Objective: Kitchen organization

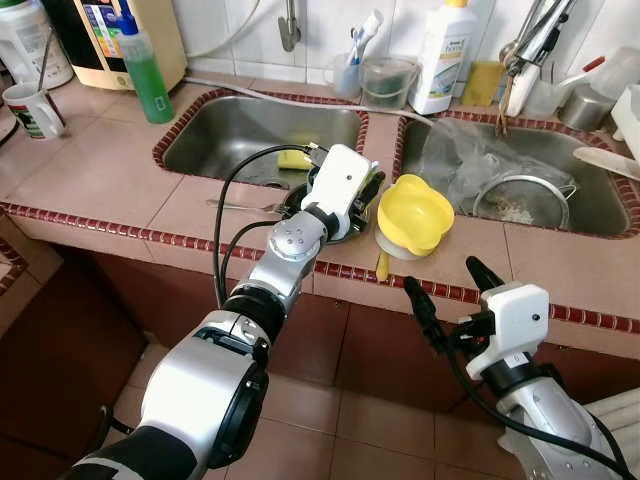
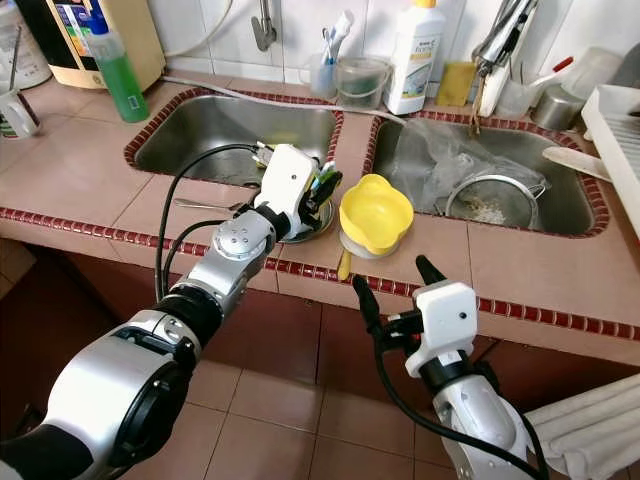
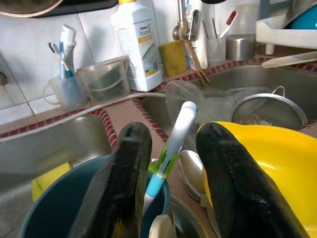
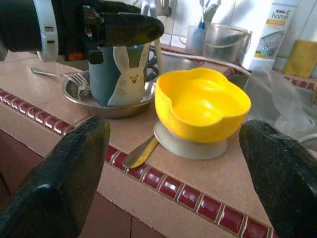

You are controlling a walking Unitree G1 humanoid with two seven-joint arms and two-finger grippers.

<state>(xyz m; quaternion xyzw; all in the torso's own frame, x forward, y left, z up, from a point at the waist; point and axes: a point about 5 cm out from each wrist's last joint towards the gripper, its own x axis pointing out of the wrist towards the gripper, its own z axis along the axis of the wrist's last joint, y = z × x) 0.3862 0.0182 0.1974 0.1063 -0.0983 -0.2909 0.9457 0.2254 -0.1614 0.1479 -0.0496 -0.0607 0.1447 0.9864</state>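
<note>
The tiled counter (image 1: 90, 170) is pinkish, with a dark red tile edge along its front. Two steel sinks are set in it. In the middle of the frame, on the strip before the sinks, a metal plate (image 4: 111, 106) lies, with a fork (image 4: 59, 76) resting over its rim. Just beside it stands a yellow bowl (image 1: 413, 213), and a spoon (image 4: 141, 151) lies near the front edge. At upper left stand a green bottle (image 1: 143, 72) and a mug (image 1: 33, 108).
</note>
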